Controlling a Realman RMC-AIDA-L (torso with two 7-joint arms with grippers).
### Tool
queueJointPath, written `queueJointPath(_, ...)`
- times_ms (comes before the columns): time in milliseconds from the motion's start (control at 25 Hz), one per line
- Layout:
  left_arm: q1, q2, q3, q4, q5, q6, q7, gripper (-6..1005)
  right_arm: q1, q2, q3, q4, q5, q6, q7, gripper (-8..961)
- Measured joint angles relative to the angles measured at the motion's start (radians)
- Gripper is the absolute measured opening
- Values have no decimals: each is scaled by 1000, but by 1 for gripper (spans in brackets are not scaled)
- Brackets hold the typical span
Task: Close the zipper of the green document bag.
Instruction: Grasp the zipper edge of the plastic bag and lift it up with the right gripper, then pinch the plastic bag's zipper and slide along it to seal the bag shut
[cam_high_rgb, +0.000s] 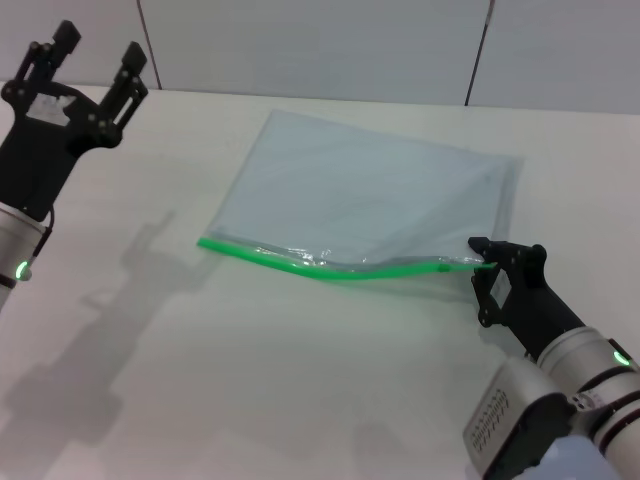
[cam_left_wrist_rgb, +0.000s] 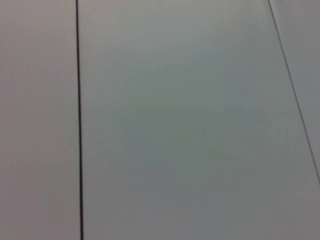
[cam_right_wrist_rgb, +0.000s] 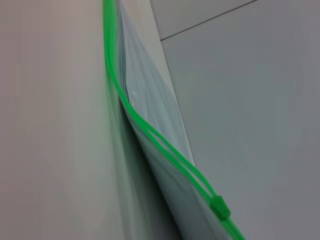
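Green zipper (cam_high_rgb: 330, 268) edges the document bag (cam_high_rgb: 360, 195) mid-bench; right gripper (cam_high_rgb: 490, 270) pinches its near-right end, probably to anchor it. Left gripper (cam_high_rgb: 95, 60) hangs released at the far-left corner.

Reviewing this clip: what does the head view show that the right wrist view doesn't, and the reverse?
Only the head view shows both arms: the left gripper raised at the table's far left, jaws apart, and the right gripper at the right end of the bright green plastic zipper. Only the right wrist view shows the strip's two tracks parted. Both show the flat translucent blue-grey document bag on the white table.
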Motion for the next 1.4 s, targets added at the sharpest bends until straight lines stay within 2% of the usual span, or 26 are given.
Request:
queueJointPath(240, -24, 0, 17, 12, 69, -83, 4, 603, 21, -2, -2, -14, 26, 4, 2, 92)
queueJointPath(560, -95, 0, 18, 21, 319, -222, 123, 597, 50, -3, -2, -34, 24, 21, 3, 46)
queueJointPath(1040, -143, -6, 17, 20, 621, -247, 153, 588, 68, 0, -2, -54, 23, 38, 10, 47)
queueJointPath(1400, -159, -8, 19, 19, 686, -286, 222, 581, 69, 0, -2, -82, -28, 33, 14, 47)
